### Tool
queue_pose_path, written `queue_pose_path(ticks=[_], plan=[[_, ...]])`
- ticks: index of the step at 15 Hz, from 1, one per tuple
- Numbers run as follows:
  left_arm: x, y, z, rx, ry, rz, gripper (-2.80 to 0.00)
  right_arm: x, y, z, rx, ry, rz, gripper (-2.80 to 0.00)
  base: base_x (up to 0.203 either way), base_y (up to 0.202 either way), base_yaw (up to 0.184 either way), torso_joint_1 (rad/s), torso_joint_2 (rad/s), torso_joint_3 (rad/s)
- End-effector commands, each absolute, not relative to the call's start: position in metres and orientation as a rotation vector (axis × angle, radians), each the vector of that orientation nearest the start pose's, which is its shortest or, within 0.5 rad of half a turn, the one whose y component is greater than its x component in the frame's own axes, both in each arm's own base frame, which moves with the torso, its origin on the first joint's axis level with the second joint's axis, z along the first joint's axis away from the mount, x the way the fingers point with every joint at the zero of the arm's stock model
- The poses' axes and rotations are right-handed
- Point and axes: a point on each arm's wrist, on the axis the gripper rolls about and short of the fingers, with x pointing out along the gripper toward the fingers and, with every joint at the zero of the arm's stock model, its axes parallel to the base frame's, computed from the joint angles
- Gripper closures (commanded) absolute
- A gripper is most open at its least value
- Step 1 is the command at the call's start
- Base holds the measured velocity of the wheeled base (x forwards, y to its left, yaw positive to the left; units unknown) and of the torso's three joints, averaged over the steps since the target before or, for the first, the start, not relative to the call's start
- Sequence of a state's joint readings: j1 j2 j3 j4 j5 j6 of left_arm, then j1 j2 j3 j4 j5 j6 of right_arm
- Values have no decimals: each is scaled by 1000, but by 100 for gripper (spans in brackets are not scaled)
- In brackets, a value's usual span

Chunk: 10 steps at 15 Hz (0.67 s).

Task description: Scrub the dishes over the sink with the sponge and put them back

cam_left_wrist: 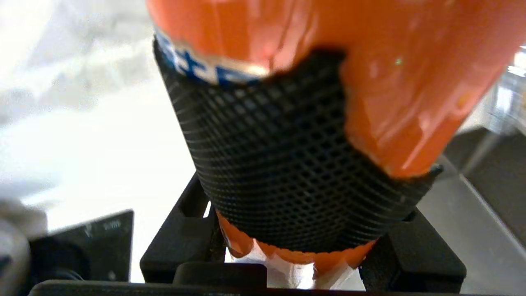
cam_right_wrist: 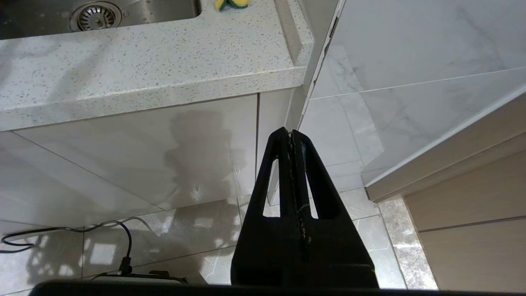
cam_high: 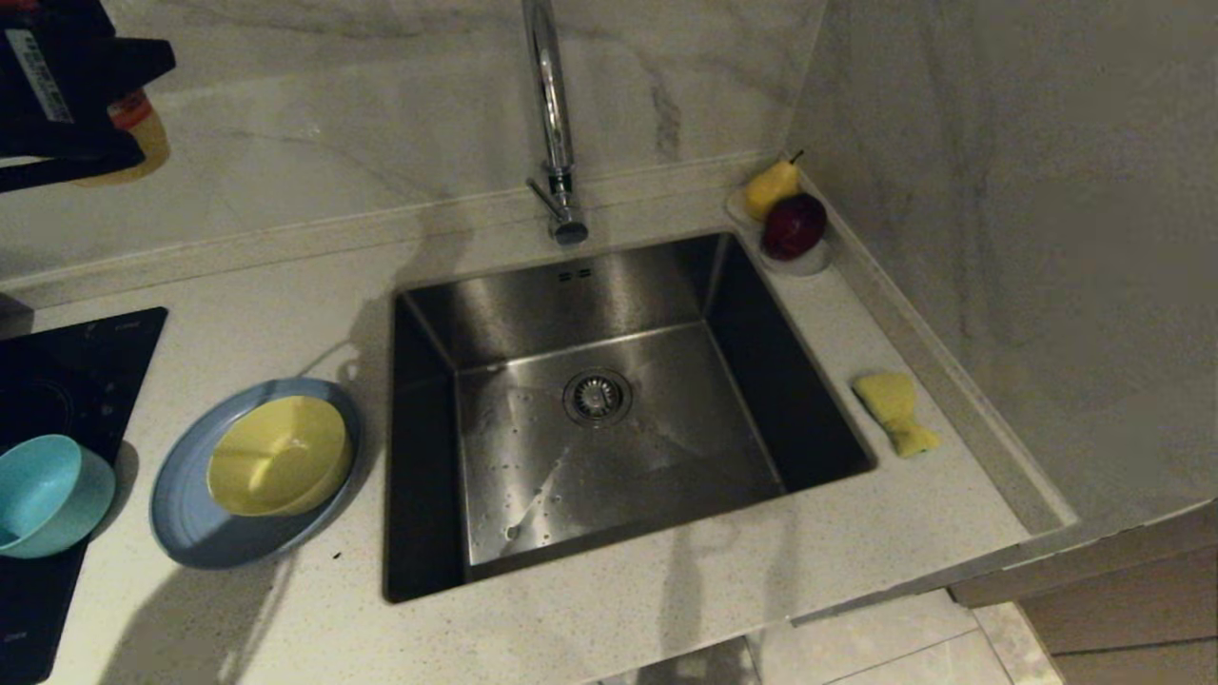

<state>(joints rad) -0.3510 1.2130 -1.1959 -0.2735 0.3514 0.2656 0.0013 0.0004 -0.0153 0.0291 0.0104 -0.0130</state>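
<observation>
The left gripper (cam_high: 90, 133) is raised at the far left above the counter, against the marble wall. Its jaws stand partly apart, clamped on an orange bottle (cam_left_wrist: 370, 82); in the left wrist view the bottle fills the frame with a textured black sleeve around it, and a strip of blue-and-white label shows above the sleeve. In the head view only a bit of the orange bottle shows under the dark gripper body.

The right gripper (cam_right_wrist: 292, 139) hangs just past the counter's front edge, a little above the counter top, its two fingers pressed together with nothing between them.

Below the left gripper, a black cooktop (cam_high: 57, 352) lies at the counter's left end, and a teal bowl (cam_high: 43, 495) sits upright on it. Just beside, on the speckled counter (cam_high: 666, 590), a slate-blue plate (cam_high: 190, 533) carries a pale-yellow bowl (cam_high: 276, 457), which also sits upright.

To the right of the plate is the stainless-steel sink (cam_high: 533, 476), with its round strainer drain (cam_high: 597, 397) near the middle and water drops on the floor of the basin. The chrome tap (cam_high: 552, 114) rises behind it.

The sponge (cam_high: 894, 411) lies on the counter right of the sink, near the wall, yellow face up; the right wrist view shows its green edge. In the far right corner, a small white dish (cam_high: 809, 262) holds a yellow pear (cam_high: 769, 188) and a dark red fruit (cam_high: 793, 226).
</observation>
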Motion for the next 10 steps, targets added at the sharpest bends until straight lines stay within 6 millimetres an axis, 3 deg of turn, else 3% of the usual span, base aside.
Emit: queue_pose_path(ticks=[1, 6, 10], plan=[[143, -54, 385, 228, -277, -17, 0, -24, 0, 77, -14, 12, 12, 0, 0, 0, 0, 0, 0, 0], [135, -72, 371, 445, -268, -138, 0, -24, 0, 77, -14, 12, 12, 0, 0, 0, 0, 0, 0, 0], [143, -95, 363, 518, -249, -227, 0, -24, 0, 77, -14, 12, 12, 0, 0, 0, 0, 0, 0, 0]])
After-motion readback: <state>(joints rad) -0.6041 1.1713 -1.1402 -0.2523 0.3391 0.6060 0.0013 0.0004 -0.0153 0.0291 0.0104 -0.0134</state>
